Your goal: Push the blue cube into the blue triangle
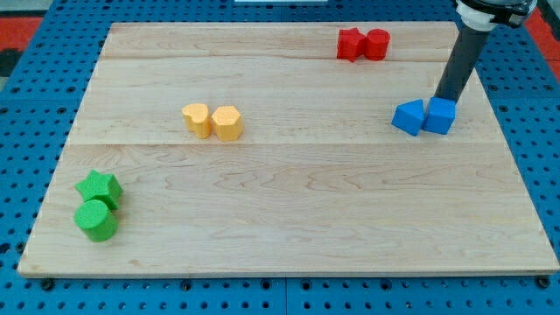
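Observation:
The blue cube (440, 115) sits at the view's right, touching the blue triangle (408, 117) on its left side. My tip (444, 99) stands just behind the cube, at its top edge in the view, and looks to be touching it. The dark rod rises from there to the view's top right corner.
A red star (350, 44) and a red cylinder (377, 44) sit together at the top. A yellow heart (197, 120) and a yellow hexagon (227, 122) sit left of centre. A green star (98, 187) and a green cylinder (95, 220) sit at the bottom left. The wooden board (289, 201) lies on a blue pegboard.

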### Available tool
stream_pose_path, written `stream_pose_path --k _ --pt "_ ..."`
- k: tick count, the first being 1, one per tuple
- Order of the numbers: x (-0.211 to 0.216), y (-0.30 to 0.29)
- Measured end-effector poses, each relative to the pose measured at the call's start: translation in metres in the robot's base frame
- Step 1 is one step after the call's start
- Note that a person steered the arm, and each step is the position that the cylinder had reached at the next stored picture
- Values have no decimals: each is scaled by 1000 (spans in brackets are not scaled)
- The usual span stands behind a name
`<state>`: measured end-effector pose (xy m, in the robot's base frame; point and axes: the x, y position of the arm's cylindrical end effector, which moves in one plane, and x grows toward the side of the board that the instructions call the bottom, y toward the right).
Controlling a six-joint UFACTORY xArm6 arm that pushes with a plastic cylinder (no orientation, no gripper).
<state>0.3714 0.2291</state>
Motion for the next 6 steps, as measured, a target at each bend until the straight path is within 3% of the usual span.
stream_pose_path --k 2,5,6 --pt "16 47" --pt "27 -31" --pt "36 -14"
